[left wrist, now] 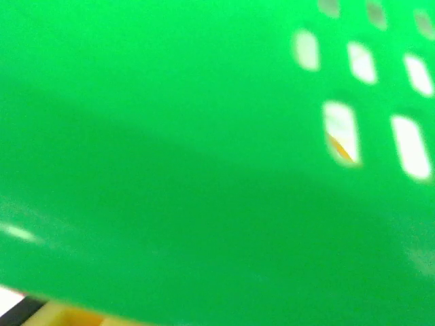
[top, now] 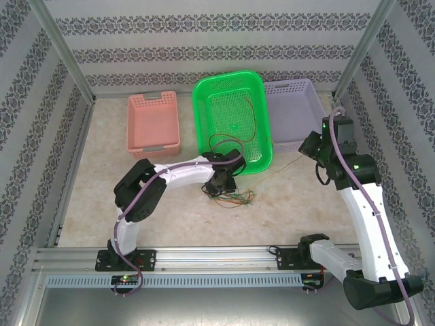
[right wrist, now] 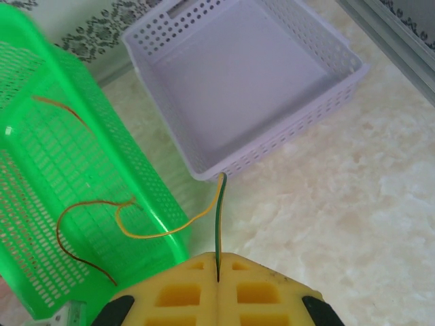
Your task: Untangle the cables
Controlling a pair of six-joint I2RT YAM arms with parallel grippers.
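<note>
A tangle of thin cables [top: 232,197], green, orange and red, lies on the table just in front of the green basket [top: 198,115]. My left gripper [top: 221,179] hangs over the tangle, hard against the basket's front wall [left wrist: 170,170]; its jaws are hidden. Only a yellow pad [left wrist: 68,316] peeks in at the bottom of the left wrist view. My right gripper [right wrist: 217,257] is shut on a green-and-yellow wire [right wrist: 219,217], which curves left along the green basket [right wrist: 41,170]. A brown wire [right wrist: 64,238] loops inside that basket.
An empty purple basket [top: 299,95] stands right of the green one, close to my right gripper [top: 307,145]. It appears as the purple basket [right wrist: 238,88] just beyond the held wire. A pink basket [top: 153,122] sits at the left. Patterned walls enclose the table.
</note>
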